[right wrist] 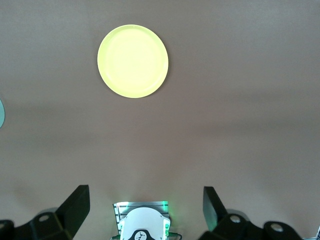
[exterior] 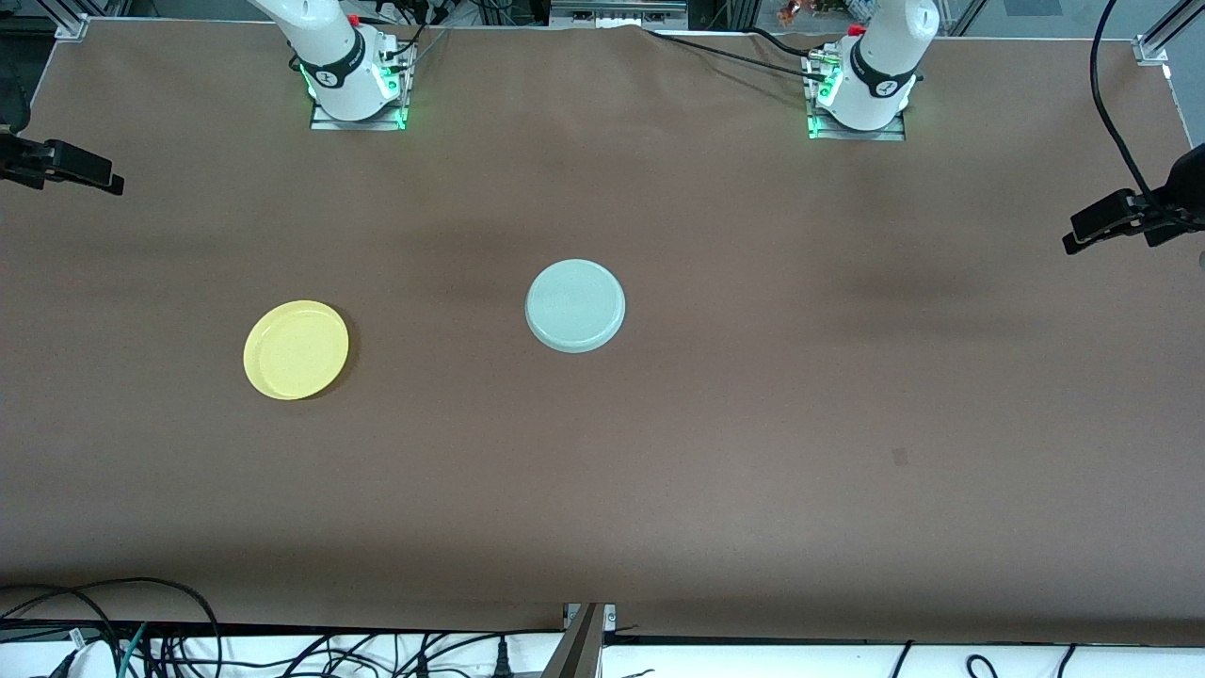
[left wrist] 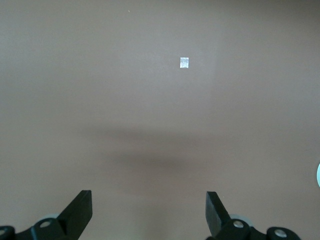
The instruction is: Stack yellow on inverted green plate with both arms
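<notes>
The yellow plate [exterior: 296, 349] lies rim up on the brown table, toward the right arm's end. The pale green plate [exterior: 575, 305] lies near the table's middle, a little farther from the front camera, its flat underside up. Both grippers show in the front view. My right gripper [right wrist: 146, 197] hangs high and open at its own end of the table, holding nothing, with the yellow plate [right wrist: 133, 61] well away from its fingers and a sliver of the green plate [right wrist: 1, 112] at the frame's edge. My left gripper [left wrist: 149, 207] is open over bare table, and only the green plate's rim [left wrist: 318, 175] shows.
The right arm's base [exterior: 353, 80] and the left arm's base [exterior: 861, 89] stand along the table's edge farthest from the front camera. Black gripper fingers [exterior: 61, 168] [exterior: 1130, 218] jut in at both ends. Cables [exterior: 188, 640] lie below the near edge. A small white mark [left wrist: 184, 62] is on the cloth.
</notes>
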{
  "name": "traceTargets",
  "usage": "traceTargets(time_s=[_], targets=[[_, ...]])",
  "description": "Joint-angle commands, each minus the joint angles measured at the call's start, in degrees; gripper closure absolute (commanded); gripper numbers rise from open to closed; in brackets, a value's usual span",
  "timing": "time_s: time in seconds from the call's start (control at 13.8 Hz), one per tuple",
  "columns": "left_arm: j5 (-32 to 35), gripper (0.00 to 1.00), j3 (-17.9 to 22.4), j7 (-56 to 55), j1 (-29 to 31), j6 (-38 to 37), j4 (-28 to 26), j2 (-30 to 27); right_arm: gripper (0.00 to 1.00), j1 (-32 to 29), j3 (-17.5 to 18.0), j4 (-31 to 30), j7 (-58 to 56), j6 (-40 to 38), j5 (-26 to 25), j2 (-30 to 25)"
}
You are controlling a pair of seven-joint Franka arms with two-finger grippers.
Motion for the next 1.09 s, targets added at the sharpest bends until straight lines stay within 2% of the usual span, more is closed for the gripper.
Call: traceTargets(time_s=[0.0, 1.02], targets=[[0.8, 0.0, -0.4, 0.0, 0.2, -0.5, 0.9, -0.1, 0.0, -0.1, 0.1, 1.4, -0.1, -1.1, 0.3, 0.2], [0.8, 0.0, -0.6, 0.0, 0.2, -0.5, 0.9, 0.1, 0.0, 0.0, 0.1, 1.5, 0.8, -1.2, 0.1, 0.5]])
